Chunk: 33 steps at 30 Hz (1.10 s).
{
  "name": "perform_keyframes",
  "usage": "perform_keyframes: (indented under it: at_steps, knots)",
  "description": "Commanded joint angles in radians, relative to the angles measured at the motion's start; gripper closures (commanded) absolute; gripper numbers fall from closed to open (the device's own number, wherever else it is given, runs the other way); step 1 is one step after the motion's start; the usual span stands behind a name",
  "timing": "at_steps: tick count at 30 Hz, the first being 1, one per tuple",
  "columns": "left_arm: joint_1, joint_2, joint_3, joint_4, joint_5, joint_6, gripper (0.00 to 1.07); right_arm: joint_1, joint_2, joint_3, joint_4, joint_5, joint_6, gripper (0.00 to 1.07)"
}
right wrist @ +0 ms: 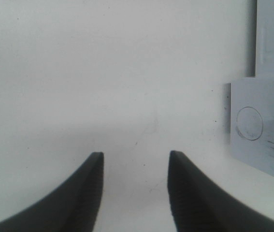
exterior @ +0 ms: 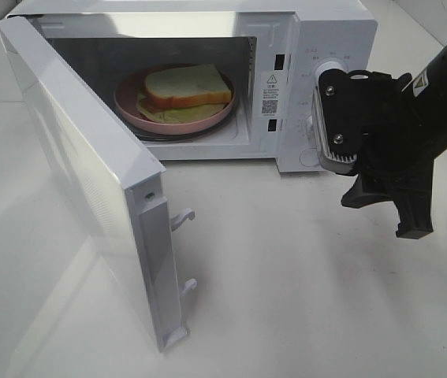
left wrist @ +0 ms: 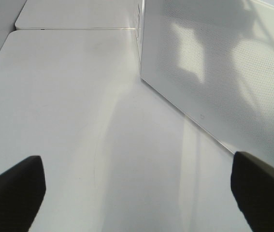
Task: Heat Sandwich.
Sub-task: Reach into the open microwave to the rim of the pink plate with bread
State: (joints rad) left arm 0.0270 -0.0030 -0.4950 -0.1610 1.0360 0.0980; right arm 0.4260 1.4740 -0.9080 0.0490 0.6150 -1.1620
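The sandwich [exterior: 188, 87], tan bread with a green layer under it, lies on a pink plate [exterior: 128, 106] inside the white microwave [exterior: 325, 47]. The microwave's door [exterior: 73, 157] is swung wide open to the left. My right gripper [exterior: 385, 214] hangs in front of the control panel, right of the cavity and apart from the plate. In the right wrist view the right gripper [right wrist: 136, 159] has its fingers apart with only bare white surface between them. My left gripper [left wrist: 137, 164] is open wide and empty, low over the table beside the dotted door panel [left wrist: 214, 72]. It is out of the exterior high view.
The white table [exterior: 302, 299] spreads in front of the microwave. Two latch hooks [exterior: 184, 219] stick out from the open door's edge. A dial [exterior: 325, 71] sits on the control panel behind my right wrist. A grey panel with a circle mark [right wrist: 260, 125] shows in the right wrist view.
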Motion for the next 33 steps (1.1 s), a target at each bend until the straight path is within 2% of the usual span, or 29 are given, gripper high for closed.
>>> perform_keyframes:
  at_steps: [1, 2, 3, 5, 7, 17, 23, 31, 33]
  knots:
    - [0.001, -0.028, 0.003, -0.007, -0.009, -0.005, 0.08, -0.006, -0.008, -0.006, -0.009, -0.01, -0.013, 0.37]
    - [0.001, -0.028, 0.003, -0.007, -0.009, -0.005, 0.08, -0.006, -0.008, -0.006, -0.009, -0.01, -0.012, 0.32]
    - [0.001, -0.028, 0.003, -0.007, -0.009, -0.005, 0.08, -0.006, -0.008, -0.006, -0.009, -0.01, -0.012, 0.32]
    - [0.001, -0.028, 0.003, -0.007, -0.009, -0.005, 0.08, -0.006, -0.008, -0.006, -0.015, -0.008, -0.006, 0.16]
    - [0.001, -0.028, 0.003, -0.007, -0.009, -0.005, 0.08, -0.006, -0.008, -0.006, -0.019, -0.002, -0.006, 0.11]
    - [0.001, -0.028, 0.003, -0.007, -0.009, -0.005, 0.08, -0.005, -0.008, -0.018, -0.027, 0.002, -0.006, 0.11]
    - [0.001, -0.028, 0.003, -0.007, -0.009, -0.005, 0.08, 0.0, -0.006, -0.072, -0.049, 0.006, -0.009, 0.13]
    - [0.001, -0.028, 0.003, -0.007, -0.009, -0.005, 0.08, 0.066, 0.03, -0.111, -0.097, 0.0, -0.009, 0.14]
    - [0.001, -0.028, 0.003, -0.007, -0.009, -0.005, 0.08, 0.092, 0.068, -0.152, -0.097, 0.007, -0.009, 0.14]
